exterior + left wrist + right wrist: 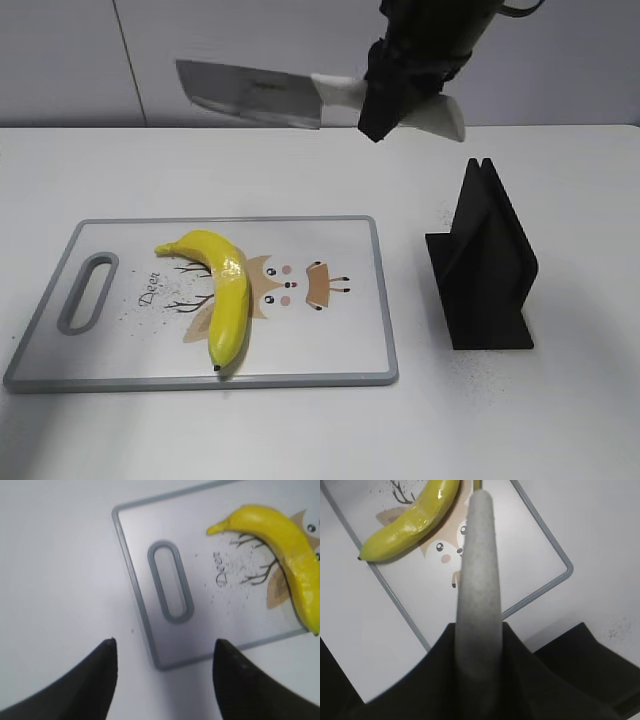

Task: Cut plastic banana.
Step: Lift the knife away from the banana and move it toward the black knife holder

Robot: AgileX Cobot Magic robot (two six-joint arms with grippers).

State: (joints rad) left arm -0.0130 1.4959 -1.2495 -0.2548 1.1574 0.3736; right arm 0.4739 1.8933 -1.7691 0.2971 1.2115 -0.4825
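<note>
The yellow plastic banana lies on the grey-rimmed cutting board, left of its middle. It also shows in the left wrist view and in the right wrist view. My right gripper is shut on the white handle of a cleaver-style knife and holds it level, high above the board's far edge, blade pointing left. The handle runs up the middle of the right wrist view. My left gripper is open and empty, above the table off the board's handle-slot corner. It is out of the exterior view.
A black knife stand stands on the white table right of the board. The board has a slot handle at its left end and a deer print.
</note>
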